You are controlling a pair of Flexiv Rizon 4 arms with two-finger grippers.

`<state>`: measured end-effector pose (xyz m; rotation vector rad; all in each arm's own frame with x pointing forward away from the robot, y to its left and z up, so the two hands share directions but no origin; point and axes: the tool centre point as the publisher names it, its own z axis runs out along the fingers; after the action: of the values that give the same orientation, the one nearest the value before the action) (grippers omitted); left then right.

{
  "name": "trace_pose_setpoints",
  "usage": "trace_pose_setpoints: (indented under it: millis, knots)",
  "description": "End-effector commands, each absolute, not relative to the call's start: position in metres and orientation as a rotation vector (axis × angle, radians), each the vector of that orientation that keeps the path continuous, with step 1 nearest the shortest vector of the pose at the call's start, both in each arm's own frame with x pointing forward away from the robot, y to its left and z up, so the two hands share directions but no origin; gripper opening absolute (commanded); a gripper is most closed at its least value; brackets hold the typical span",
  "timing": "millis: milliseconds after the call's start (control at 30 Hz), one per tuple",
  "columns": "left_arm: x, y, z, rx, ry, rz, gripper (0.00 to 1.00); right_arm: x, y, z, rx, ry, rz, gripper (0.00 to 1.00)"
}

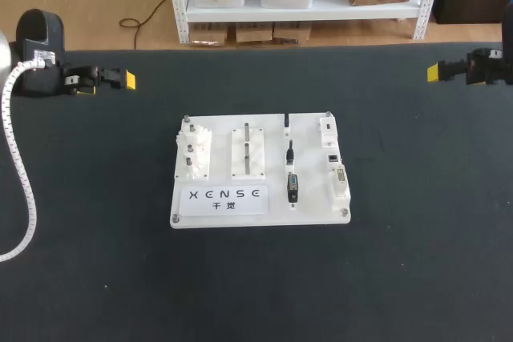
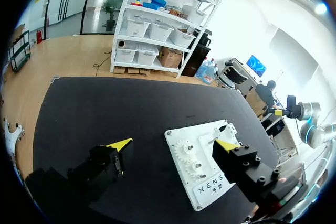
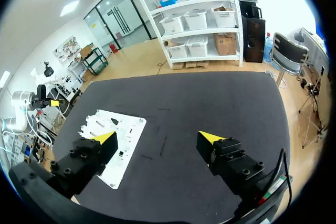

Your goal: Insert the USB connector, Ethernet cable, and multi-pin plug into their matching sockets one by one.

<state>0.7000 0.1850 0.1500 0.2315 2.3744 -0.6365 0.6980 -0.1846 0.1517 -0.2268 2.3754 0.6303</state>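
Observation:
A white board (image 1: 208, 212) lies in the middle of the black table. Near its right side three black plugs lie in a row: a thin USB connector (image 1: 286, 122), a small cable plug (image 1: 291, 152) and a wider multi-pin plug (image 1: 293, 187). White sockets (image 1: 337, 167) line the board's right edge. My left gripper (image 1: 127, 80) hovers at the far left of the table, open and empty. My right gripper (image 1: 434, 72) hovers at the far right, open and empty as well. Ahead of the open left gripper (image 2: 174, 144) lies the board (image 2: 215, 184). Under the open right gripper (image 3: 157, 137) is bare mat, with the board (image 3: 131, 129) well off to its left.
The board also carries white gears (image 1: 195, 152) on its left part and a block with metal pegs (image 1: 248, 152) in the middle. A ribbed white cable (image 1: 20, 166) hangs down from my left arm over the table's left side.

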Motion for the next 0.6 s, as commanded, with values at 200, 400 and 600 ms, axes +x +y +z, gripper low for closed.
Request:
trace_pose_setpoints:
  millis: [200, 400, 600]
  knots:
    - [0.700, 0.185, 0.150, 0.232, 2.374, -0.636, 1.00, 0.699, -0.185, 0.151, -0.231, 2.374, 0.636, 1.00]
    - [0.700, 0.185, 0.150, 0.232, 2.374, -0.636, 1.00, 0.703, -0.175, 0.154, -0.261, 2.385, 0.608, 1.00]
    - [0.700, 0.185, 0.150, 0.232, 2.374, -0.636, 1.00, 0.707, -0.147, 0.159, -0.338, 2.426, 0.526, 1.00]
